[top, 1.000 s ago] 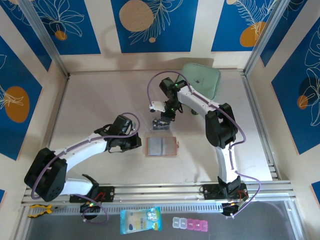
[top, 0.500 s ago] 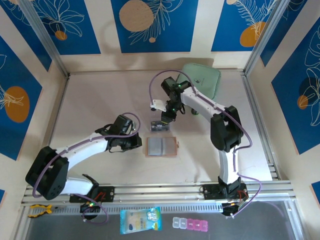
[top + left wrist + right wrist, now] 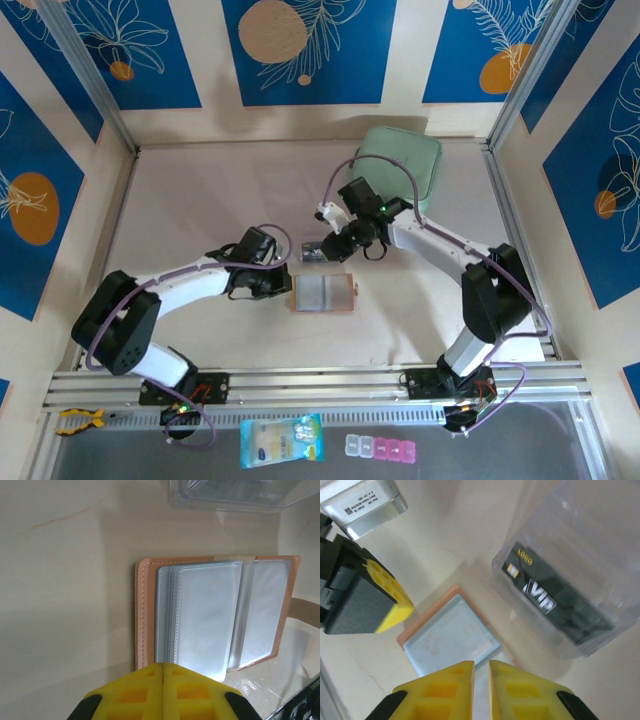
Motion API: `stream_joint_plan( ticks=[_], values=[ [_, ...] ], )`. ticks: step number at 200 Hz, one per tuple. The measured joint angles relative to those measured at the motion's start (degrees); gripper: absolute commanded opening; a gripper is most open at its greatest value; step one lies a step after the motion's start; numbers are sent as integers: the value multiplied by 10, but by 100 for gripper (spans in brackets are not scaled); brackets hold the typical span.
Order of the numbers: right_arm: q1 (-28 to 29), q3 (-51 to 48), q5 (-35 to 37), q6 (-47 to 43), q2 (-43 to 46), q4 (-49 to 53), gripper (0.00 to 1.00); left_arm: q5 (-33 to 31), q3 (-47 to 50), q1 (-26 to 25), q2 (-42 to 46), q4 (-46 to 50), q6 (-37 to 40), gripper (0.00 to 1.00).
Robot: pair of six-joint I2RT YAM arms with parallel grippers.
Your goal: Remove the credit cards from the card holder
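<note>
Card holder (image 3: 323, 294) lies open on the counter (image 3: 200, 210), between both arms. Left pincer (image 3: 162, 672) is closed at its left edge. Right pincer (image 3: 481, 672), nearly closed and empty, hovers above it beside a dark card (image 3: 552, 602) in a clear case (image 3: 570, 570).

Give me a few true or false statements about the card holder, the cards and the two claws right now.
1. The card holder lies open on the table. True.
2. The left claw is wide open. False: its pads are pressed together.
3. A dark card marked VIP sits inside a clear plastic box. True.
4. The right claw grips a card. False: its narrow gap holds nothing.
5. The mint-green pouch lies on top of the card holder. False: it lies apart, at the far edge.
</note>
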State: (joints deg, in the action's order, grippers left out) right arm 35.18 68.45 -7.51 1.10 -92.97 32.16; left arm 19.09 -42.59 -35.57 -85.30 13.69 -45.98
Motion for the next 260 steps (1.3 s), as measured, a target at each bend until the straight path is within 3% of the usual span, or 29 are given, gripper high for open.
stream_joint_plan(
  ticks=[48, 94, 123, 174, 260],
  values=[
    [13, -121, 0, 202, 79, -101, 9, 4, -3, -9, -32, -14, 0, 3],
    [16, -161, 0, 319, 103, -131, 11, 3, -3, -17, -53, -17, 0, 2],
    [19, -174, -1, 354, 103, -142, 20, 3, -3, -19, -56, -17, 0, 2],
    [31, -177, -18, 389, 89, -167, 26, -2, -4, -21, -56, -17, 0, 3],
    [49, -177, -26, 411, 52, -182, 26, -10, -4, -22, -56, -15, 1, 2]
  ],
)
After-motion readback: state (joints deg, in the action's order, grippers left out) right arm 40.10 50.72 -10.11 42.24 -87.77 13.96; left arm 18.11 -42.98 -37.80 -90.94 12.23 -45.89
